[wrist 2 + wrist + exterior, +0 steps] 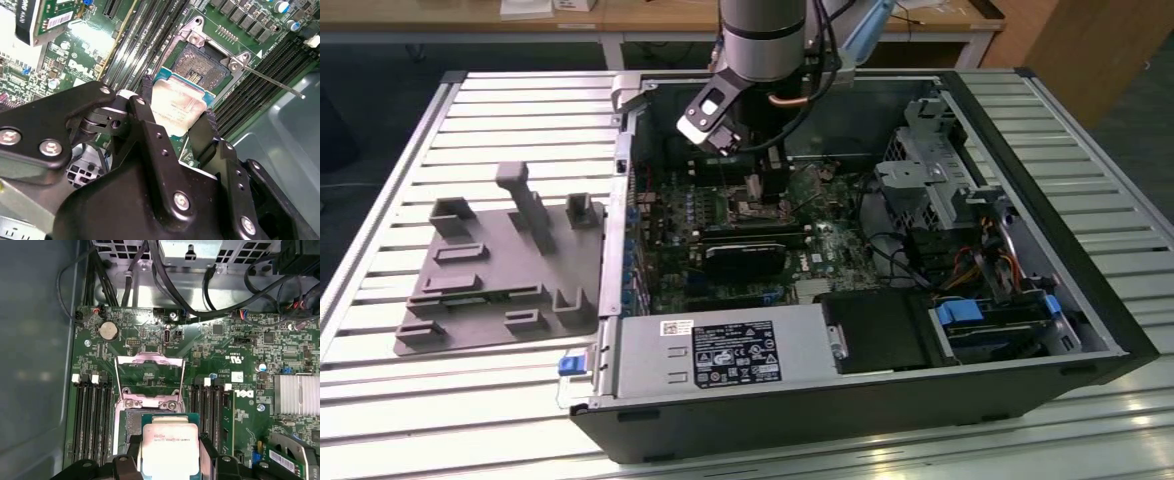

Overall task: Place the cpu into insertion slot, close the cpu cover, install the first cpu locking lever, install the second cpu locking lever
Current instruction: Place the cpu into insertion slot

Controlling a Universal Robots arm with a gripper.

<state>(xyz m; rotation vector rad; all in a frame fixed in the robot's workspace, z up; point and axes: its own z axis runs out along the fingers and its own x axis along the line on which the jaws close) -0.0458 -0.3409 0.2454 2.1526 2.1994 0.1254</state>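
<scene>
The fingers [150, 120] are clenched on the cpu [176, 110], gripping two opposite edges. They hold it tilted, just above the open insertion slot [202, 67] on the motherboard [225, 350] and not yet seated.

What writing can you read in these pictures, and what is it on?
Power supply sticker: print too small to read.
cpu top: faint engraving, unreadable.
Motherboard: white codes too small to read; one brand logo.
White barcode label: too small to read.

One cpu [170, 445], one insertion slot [202, 67], one cpu cover [149, 359], one gripper [177, 112], one computer case [854, 425].
</scene>
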